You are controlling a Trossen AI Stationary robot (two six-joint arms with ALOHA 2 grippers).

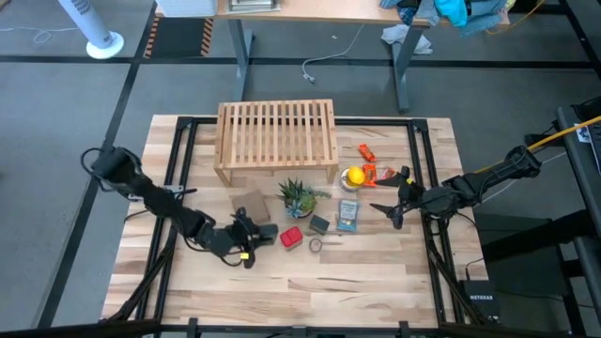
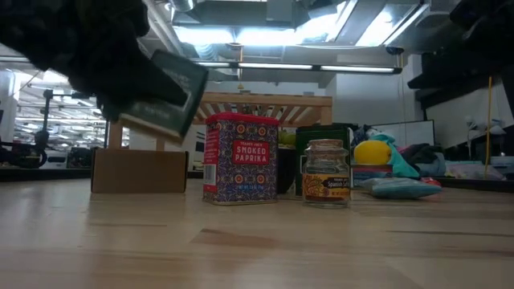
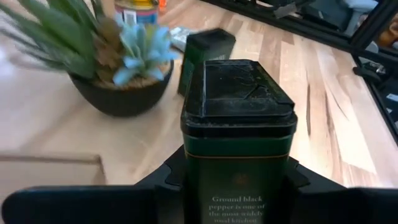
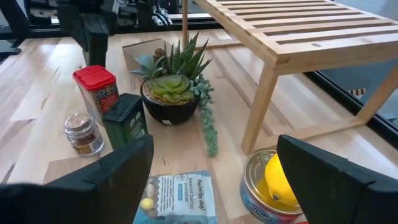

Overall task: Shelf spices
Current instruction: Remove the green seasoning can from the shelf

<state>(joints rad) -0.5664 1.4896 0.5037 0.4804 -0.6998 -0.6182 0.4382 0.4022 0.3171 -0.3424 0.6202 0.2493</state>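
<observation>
Your left gripper (image 1: 246, 237) is clenched on a dark green tin of ground black pepper (image 3: 237, 134), fingers pressing its two flat sides low down so the lid stays free; in the low view the tin hangs tilted above the table, which I judge suits carrying it up and over to the shelf (image 1: 276, 136), well apart at the far side. The tin is boxy, dark green to black, with a black hinged-looking lid and pale lettering. The other spices wait on the table: the red paprika tin (image 2: 240, 157), a second dark tin (image 4: 126, 118) and the small round jar (image 2: 326, 172), grouped near the potted plant (image 1: 299, 197). Your right gripper (image 1: 396, 200) hangs released, jaws wide, over the right side near the yellow item (image 1: 355, 176), holding nothing.
</observation>
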